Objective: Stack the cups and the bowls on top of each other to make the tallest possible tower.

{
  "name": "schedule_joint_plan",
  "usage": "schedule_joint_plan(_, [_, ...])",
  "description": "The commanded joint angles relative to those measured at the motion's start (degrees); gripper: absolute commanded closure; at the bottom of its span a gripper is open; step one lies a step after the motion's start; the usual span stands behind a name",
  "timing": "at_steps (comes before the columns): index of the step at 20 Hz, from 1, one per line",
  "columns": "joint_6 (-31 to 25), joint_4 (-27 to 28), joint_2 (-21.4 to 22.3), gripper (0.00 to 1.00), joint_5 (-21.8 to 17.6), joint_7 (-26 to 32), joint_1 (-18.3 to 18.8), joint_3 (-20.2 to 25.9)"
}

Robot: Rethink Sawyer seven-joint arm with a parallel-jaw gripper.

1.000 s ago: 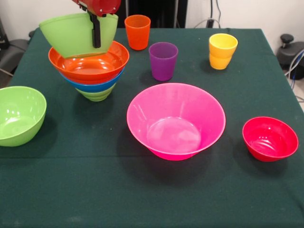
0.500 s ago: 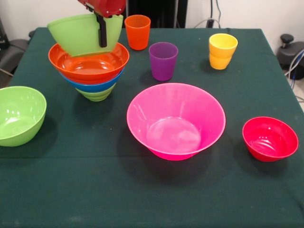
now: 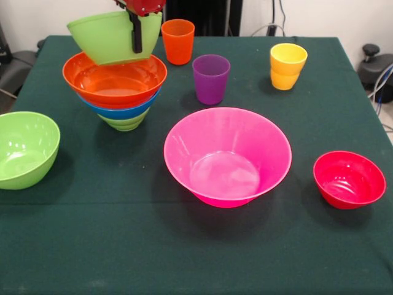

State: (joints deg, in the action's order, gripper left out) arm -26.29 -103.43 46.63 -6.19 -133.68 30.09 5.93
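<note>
Dark green cloth (image 3: 184, 258) covers the table. Glossy nested bowls, orange (image 3: 115, 81) over blue (image 3: 120, 111) over lime (image 3: 124, 122), form the tower directly below the gripper (image 3: 136, 34), which pinches the rim of a tilted lime green bowl (image 3: 104, 38). Beside it stand orange (image 3: 178, 41), purple (image 3: 210, 78) and yellow (image 3: 287, 66) cups; farther off sit empty pink (image 3: 227, 157), red (image 3: 349, 179) and lime (image 3: 26, 149) bowls.
</note>
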Motion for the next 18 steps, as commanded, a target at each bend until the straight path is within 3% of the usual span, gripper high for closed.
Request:
schedule_joint_plan(1, [3.6,-4.0,-0.8,1.0,-4.5,1.6,1.2,1.5])
schedule_joint_plan(10, [6.9,-3.8,-3.0,1.0,-7.1,1.6,2.9,1.1])
schedule_joint_plan(18, [6.4,-2.8,-3.8,1.0,-7.3,1.2,3.5,1.7])
